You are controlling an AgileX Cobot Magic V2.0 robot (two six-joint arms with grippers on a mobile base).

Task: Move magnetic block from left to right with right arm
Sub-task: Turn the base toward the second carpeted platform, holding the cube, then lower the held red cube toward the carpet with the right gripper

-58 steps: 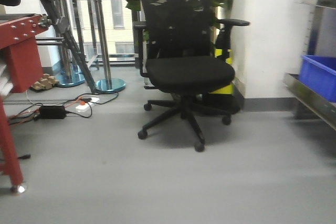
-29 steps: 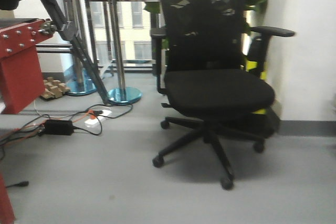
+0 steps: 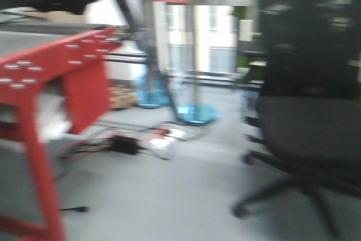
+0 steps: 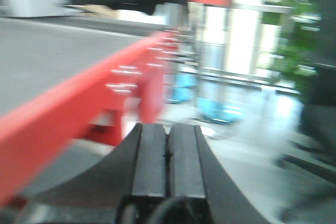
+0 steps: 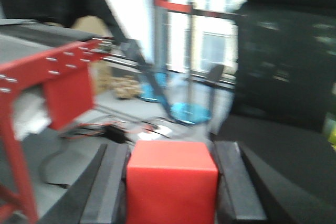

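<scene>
Magnetic block (image 5: 171, 187), a plain red cube, sits clamped between the black fingers (image 5: 113, 182) of the right gripper (image 5: 171, 149), held up in the air. All views are blurred. On the grey floor (image 3: 169, 196) a black office chair (image 3: 307, 111) stands to the right and a red table frame (image 3: 67, 60) to the left. Between them are a blue stanchion base (image 3: 196, 114) and a black power brick (image 3: 125, 144). The left gripper (image 4: 168, 129) has its fingers pressed together, holding nothing.
</scene>
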